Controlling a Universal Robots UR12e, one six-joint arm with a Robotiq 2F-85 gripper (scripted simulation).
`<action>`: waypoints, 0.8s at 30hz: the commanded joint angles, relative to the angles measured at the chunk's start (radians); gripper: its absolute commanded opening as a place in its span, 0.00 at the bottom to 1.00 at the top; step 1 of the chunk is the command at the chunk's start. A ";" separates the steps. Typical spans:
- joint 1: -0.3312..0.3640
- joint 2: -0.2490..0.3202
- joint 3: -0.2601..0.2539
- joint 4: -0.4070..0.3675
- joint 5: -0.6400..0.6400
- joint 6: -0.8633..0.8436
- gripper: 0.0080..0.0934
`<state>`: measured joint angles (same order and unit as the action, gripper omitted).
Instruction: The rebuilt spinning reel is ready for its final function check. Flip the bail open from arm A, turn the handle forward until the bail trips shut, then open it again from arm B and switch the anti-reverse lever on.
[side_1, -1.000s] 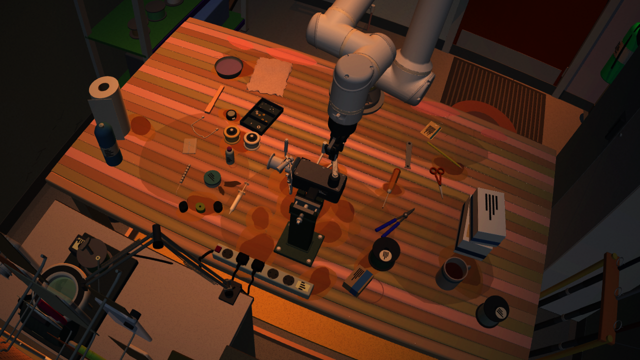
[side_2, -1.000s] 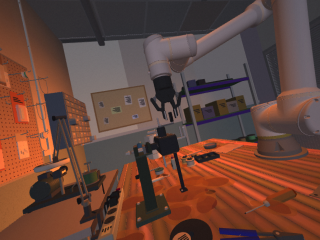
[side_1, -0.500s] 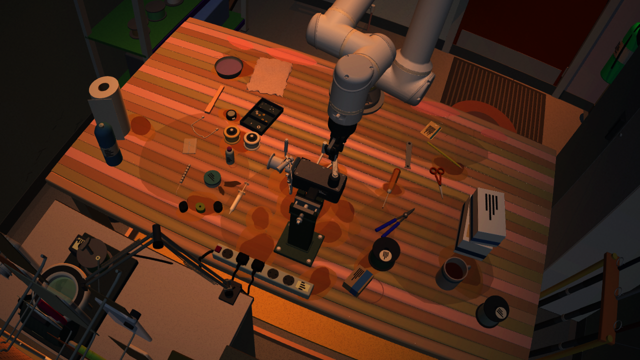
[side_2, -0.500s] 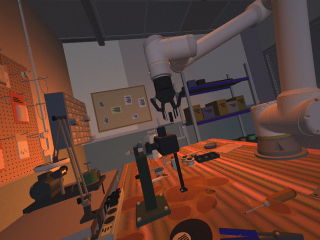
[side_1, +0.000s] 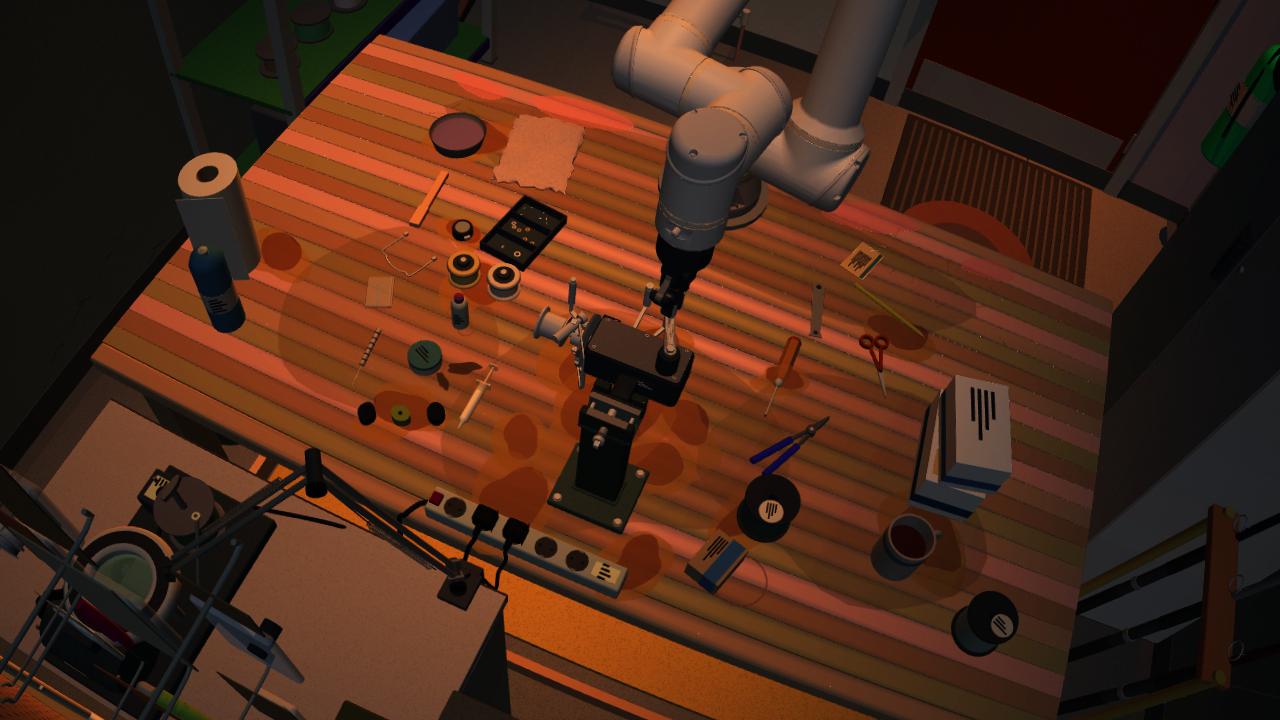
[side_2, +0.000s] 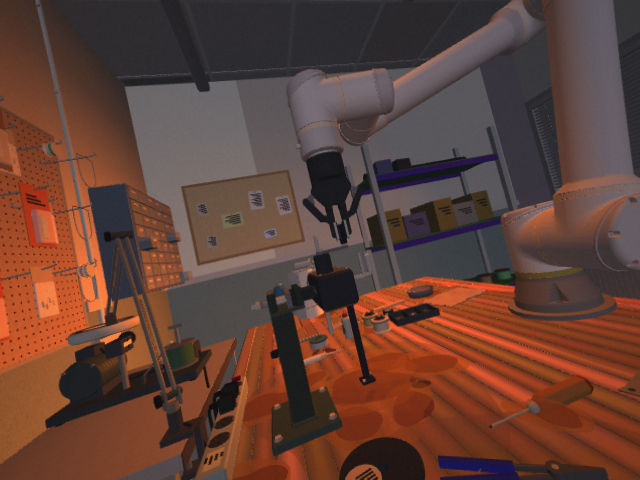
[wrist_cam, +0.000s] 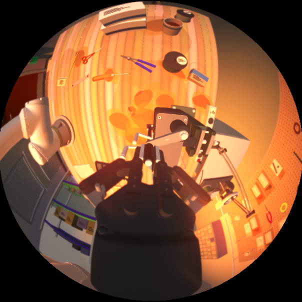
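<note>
In the middle of the striped bench the spinning reel (side_1: 634, 356) sits clamped on a black stand (side_1: 601, 457), its spool (side_1: 548, 324) pointing toward the small parts on the left. A pale crank arm (wrist_cam: 169, 138) runs from the reel body to the handle knob (wrist_cam: 147, 162), and my gripper (wrist_cam: 148, 157) is closed around that knob from above, on the arm-base side of the reel (side_2: 331, 287). The bail wire is thin and hard to make out by the spool. The anti-reverse lever is not visible.
Behind the reel lie a black parts tray (side_1: 524, 231), a cloth (side_1: 540, 152) and a dish (side_1: 457, 133). A screwdriver (side_1: 782, 366), pliers (side_1: 788, 443), a tape roll (side_1: 769, 507) and stacked boxes (side_1: 967, 443) lie right; a power strip (side_1: 524, 539) runs along the front edge.
</note>
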<state>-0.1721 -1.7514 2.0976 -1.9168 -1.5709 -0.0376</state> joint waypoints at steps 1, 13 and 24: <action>0.000 0.000 -0.001 -0.001 0.000 0.000 0.07; 0.000 0.000 -0.001 -0.001 0.000 0.000 0.00; 0.000 0.000 -0.001 -0.001 0.000 0.000 0.00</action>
<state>-0.1721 -1.7514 2.0976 -1.9169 -1.5709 -0.0376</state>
